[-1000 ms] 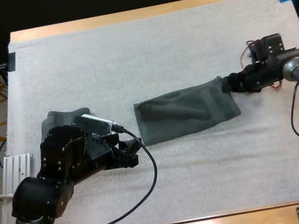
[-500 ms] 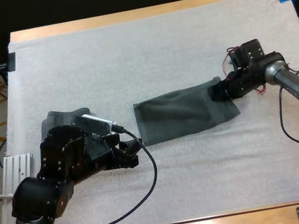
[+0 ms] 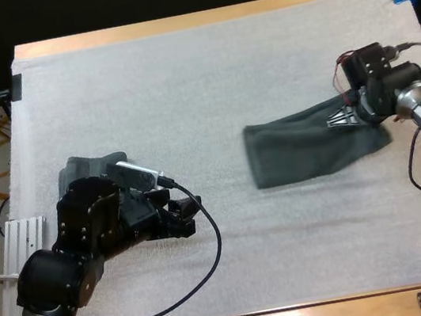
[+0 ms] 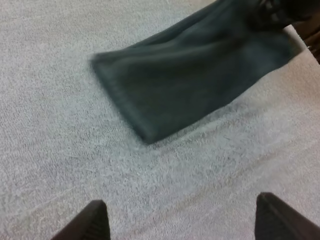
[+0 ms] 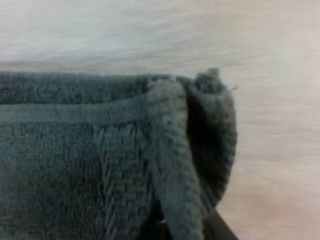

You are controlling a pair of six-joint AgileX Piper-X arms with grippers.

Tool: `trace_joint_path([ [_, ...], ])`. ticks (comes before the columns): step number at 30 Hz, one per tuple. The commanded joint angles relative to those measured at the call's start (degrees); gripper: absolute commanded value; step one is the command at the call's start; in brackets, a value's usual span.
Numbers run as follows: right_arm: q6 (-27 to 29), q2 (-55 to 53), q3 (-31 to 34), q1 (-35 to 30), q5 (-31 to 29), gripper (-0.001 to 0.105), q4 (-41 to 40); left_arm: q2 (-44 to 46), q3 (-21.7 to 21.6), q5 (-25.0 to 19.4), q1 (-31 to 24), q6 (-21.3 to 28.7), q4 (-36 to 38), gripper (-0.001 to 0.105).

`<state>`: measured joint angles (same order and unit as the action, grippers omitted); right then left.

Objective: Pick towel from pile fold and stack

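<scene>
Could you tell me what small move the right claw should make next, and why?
Probably lower the right claw to lay the towel flat on the mat: it is shut on the towel's bunched end; the open left claw is apart from it.

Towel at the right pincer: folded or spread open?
Folded. The towel stretches as a narrow band over the mat, and near the right pincer its edges show doubled layers.
</scene>
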<state>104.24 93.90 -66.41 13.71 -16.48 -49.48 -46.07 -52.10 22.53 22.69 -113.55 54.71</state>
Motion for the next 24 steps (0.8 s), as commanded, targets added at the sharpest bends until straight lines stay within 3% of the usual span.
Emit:
trace_joint_path([
  [1,1.03,-1.32,-0.18,-0.22,-4.08,0.0,-0.87,0.21,0.07,0.47,0.07,-0.64,-0.85,0.059],
  [5,-0.27,-2.79,-0.18,-0.21,-0.8,0.0,-1.53,0.21,0.07,0.47,0.07,-0.64,-0.85,0.059],
  [8,-7.36,-2.59,-0.3,-0.03,12.45,0.0,-2.06,0.21,0.07,0.47,0.07,-0.64,-0.86,0.059],
  [10,-13.39,-1.6,-0.3,-0.03,25.04,0.0,-1.0,0.21,0.07,0.47,0.07,-0.64,-0.97,0.059],
  [13,-20.58,0.55,-0.3,0.6,35.95,0.0,2.31,0.21,0.07,0.47,0.07,-0.64,-0.97,0.059],
  [19,-28.98,5.29,-0.3,3.92,45.65,0.0,9.48,0.21,0.07,0.47,0.07,-0.64,-0.97,0.059],
  [24,-32.6,8.17,-0.3,6.73,45.72,0.0,13.59,0.21,0.07,0.47,0.07,-0.64,-0.97,0.059],
])
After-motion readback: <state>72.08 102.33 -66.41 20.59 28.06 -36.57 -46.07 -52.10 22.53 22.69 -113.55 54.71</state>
